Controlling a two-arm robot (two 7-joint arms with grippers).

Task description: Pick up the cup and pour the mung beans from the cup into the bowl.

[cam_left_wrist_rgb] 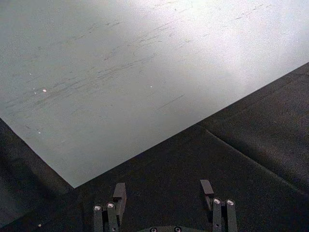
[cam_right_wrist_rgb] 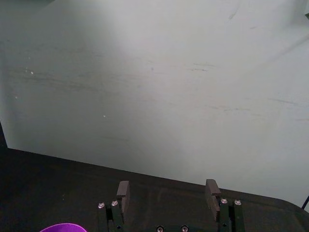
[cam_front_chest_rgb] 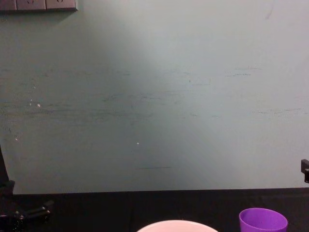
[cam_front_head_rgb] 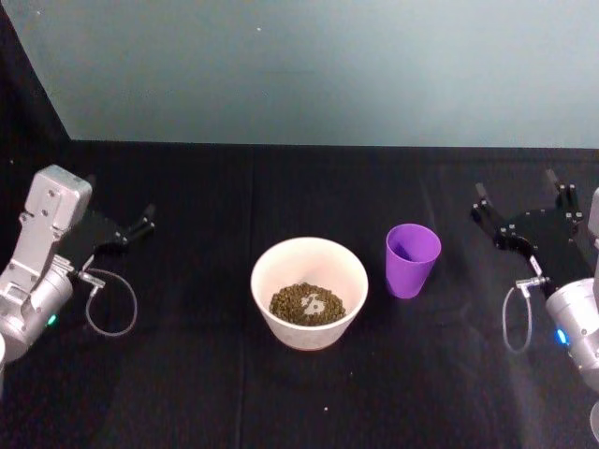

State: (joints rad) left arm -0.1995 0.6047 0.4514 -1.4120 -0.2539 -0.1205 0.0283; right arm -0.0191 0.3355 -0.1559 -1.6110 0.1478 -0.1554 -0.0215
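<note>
head view shows mung beans [cam_front_head_rgb: 308,303] inside the bowl [cam_front_head_rgb: 309,292]; chest view sees only its rim. the cup [cam_front_head_rgb: 412,260] stands just beside it. left claw [cam_front_head_rgb: 132,230] and right claw [cam_front_head_rgb: 524,201] both gape wide, empty, well apart above the table [cam_front_head_rgb: 187,393].

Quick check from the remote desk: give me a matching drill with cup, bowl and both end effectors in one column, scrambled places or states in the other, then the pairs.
Column 1:
1. cup
2. bowl
3. left end effector
4. right end effector

Column 2:
A. holds mung beans, table centre
B. open, at the table's right side
C. upright, purple, right of the bowl
D. open, at the table's left side

Pairs: 1-C, 2-A, 3-D, 4-B
</note>
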